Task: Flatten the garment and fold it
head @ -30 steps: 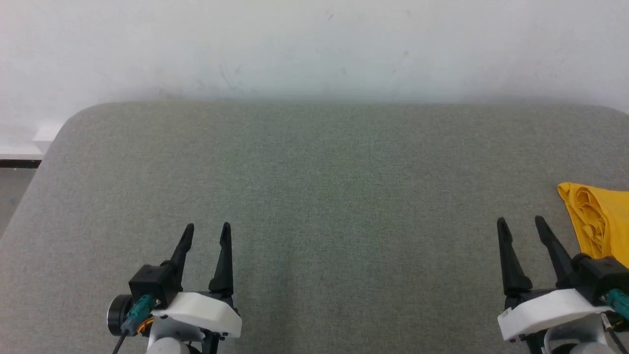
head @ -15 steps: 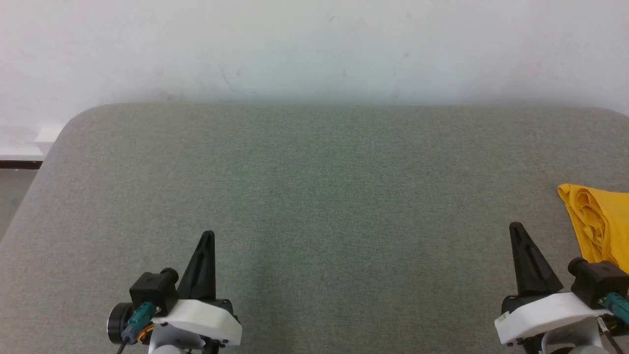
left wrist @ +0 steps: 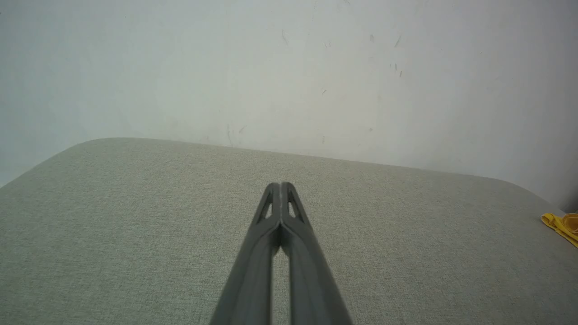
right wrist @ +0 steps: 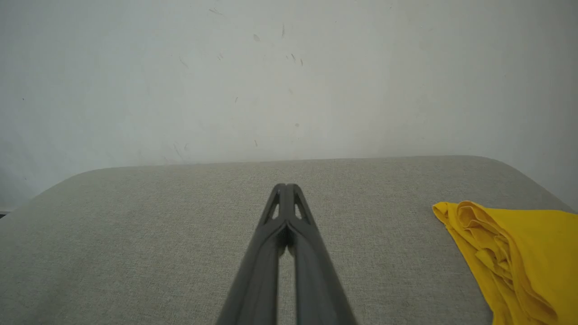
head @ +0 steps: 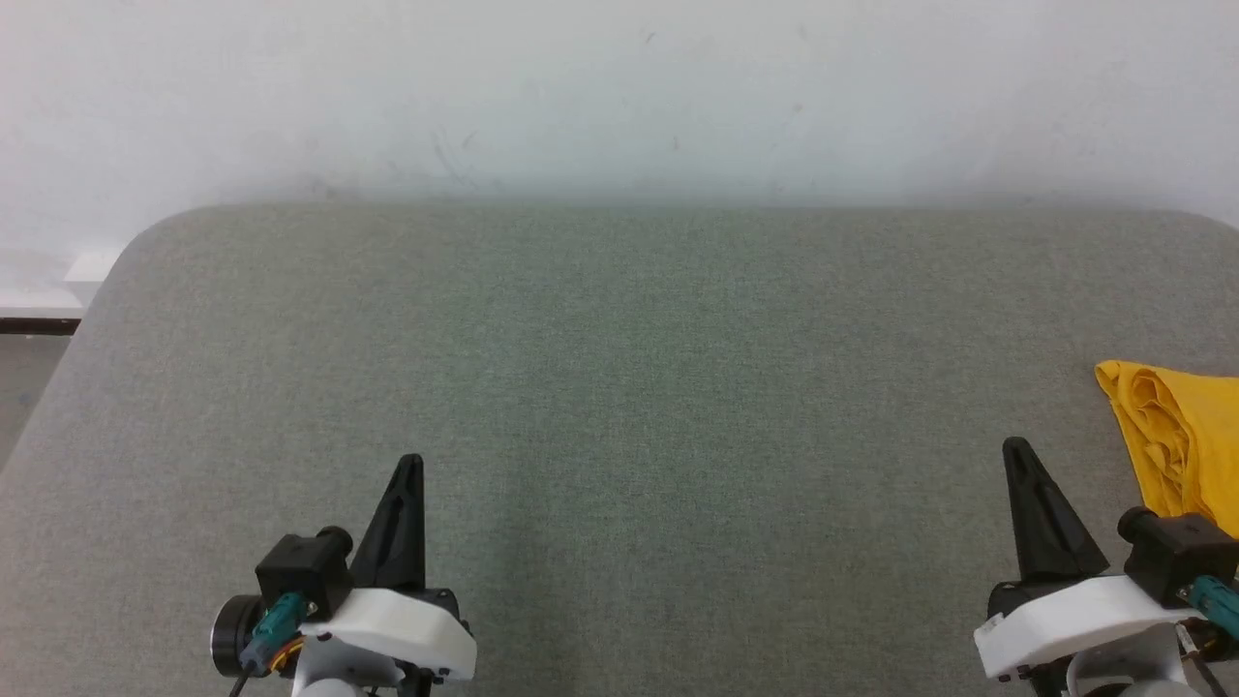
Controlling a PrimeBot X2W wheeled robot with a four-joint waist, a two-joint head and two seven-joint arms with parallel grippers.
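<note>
**Yellow shirt bunched at the right edge, both pincers shut on nothing**

Hard to make out:
- The garment is mustard-yellow cloth lying at the right edge of the worktop, well short of the far right corner.
- The head view cuts it off on the right, and the right arm's dark wrist housing covers its near end. I cannot tell how far it spreads.
- What shows is plain yellow, gathered into loose lengthwise folds with a rounded tip pointing toward the middle of the worktop. Front, back and sleeves cannot be told apart.
- From the left wrist, only a small yellow scrap shows at the far right edge.

Pincers:
- The left gripper is over the near left part of the worktop. Its fingers are pressed together into a single dark spike with nothing between them.
- The right gripper is over the near right part, also closed tip to tip and holding nothing.
- It is near the cloth but apart from it. The right wrist view shows bare fabric surface between the fingers and the yellow folds.
- Both point toward the far edge.

Surroundings:
- The worktop is covered in grey-green woven fabric, flat, with rounded far corners.
- Its far edge meets a pale wall marked with small scuffs and scratches.
- Past the far left corner there is a white ledge with a dark strip beneath it.
- Below that is a patch of grey floor.
- Nothing lies between either pincer and the garment.
</note>
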